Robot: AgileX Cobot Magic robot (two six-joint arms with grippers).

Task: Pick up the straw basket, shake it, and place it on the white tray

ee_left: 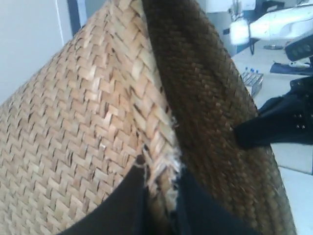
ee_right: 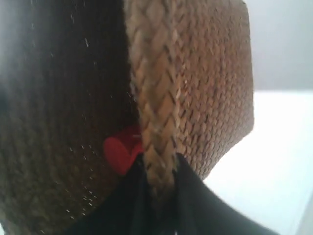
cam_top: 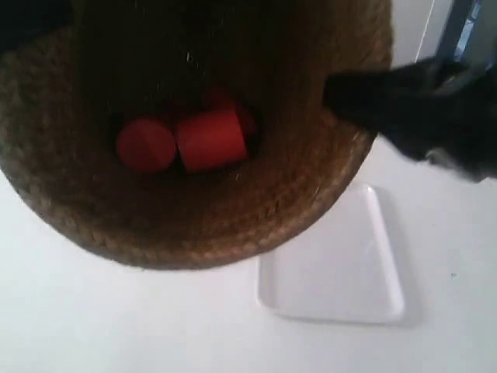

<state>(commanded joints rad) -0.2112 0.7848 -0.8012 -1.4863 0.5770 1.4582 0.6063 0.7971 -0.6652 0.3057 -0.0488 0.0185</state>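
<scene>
The straw basket [cam_top: 194, 225] hangs high and close to the exterior camera, filling its upper left, with its dark inside showing. Red cylinders [cam_top: 210, 138] lie in its bottom. My left gripper [ee_left: 161, 188] is shut on the basket's braided rim [ee_left: 161, 147], one finger outside and one inside. My right gripper [ee_right: 157, 178] is shut on the opposite rim [ee_right: 154, 117], and a red cylinder [ee_right: 120, 152] shows just inside. The arm at the exterior view's right [cam_top: 411, 101] reaches the rim. The white tray [cam_top: 334, 268] lies on the table below, right of the basket.
The white tabletop [cam_top: 116, 326] spreads under the basket and round the tray. In the left wrist view, a bench with lab gear [ee_left: 274, 24] and a rack [ee_left: 252, 81] stands in the background, and the other gripper [ee_left: 279, 125] grips the far rim.
</scene>
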